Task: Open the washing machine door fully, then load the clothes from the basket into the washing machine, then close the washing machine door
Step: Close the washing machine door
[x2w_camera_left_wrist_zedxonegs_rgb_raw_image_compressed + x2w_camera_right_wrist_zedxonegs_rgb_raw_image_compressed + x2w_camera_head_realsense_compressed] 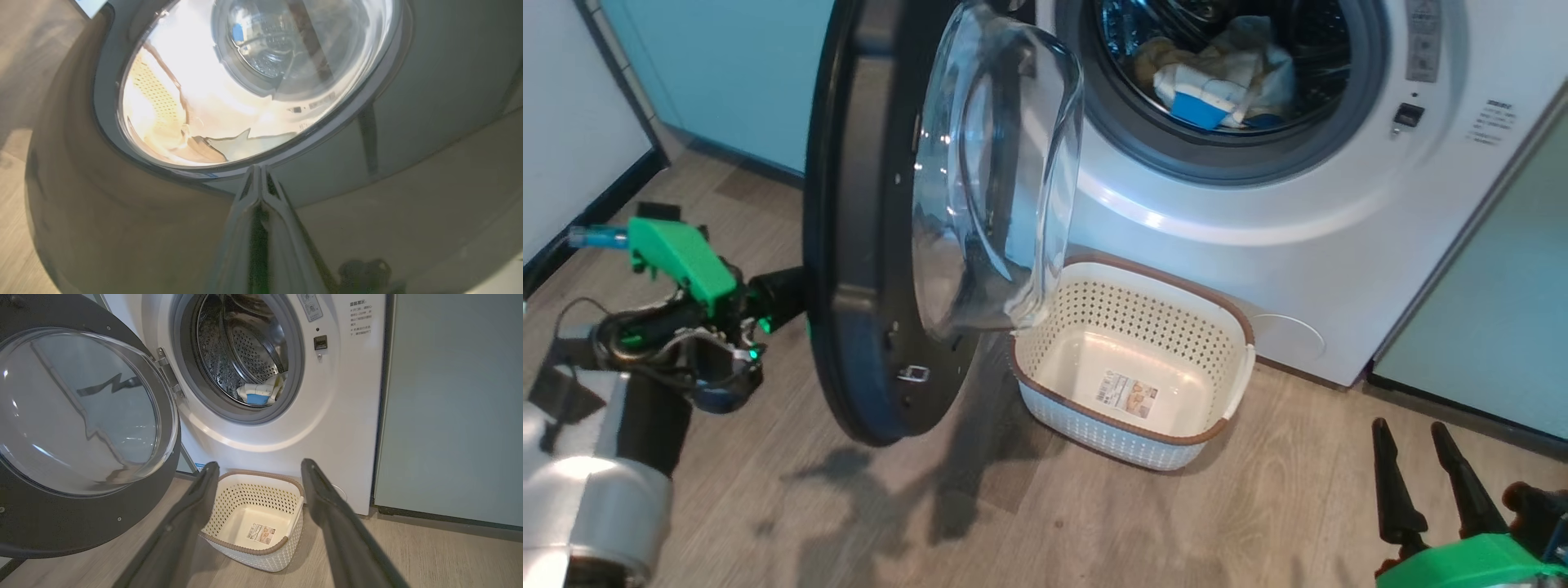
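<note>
The washing machine door (866, 245) stands half open, edge-on, its glass bowl (996, 163) bulging toward the white washing machine (1258, 212). In the left wrist view my left gripper (258, 169) is shut, its tips against the door's glossy outer face (122, 224) just below the glass. The clothes (1225, 77) lie in the steel drum, pale yellow with a blue part (257, 394). The cream basket (1143, 310) sits on the floor under the opening, with a label on its base and no cloth inside. My right gripper (1409, 429) is open, low at the right, its fingers (184, 522) framing the basket (253, 498).
A pale teal cabinet (1494, 327) stands right of the washer. More teal cabinet fronts (727, 65) are behind the door, beside a white wall with dark skirting (572, 122). Wood floor (1258, 506) stretches in front of the basket.
</note>
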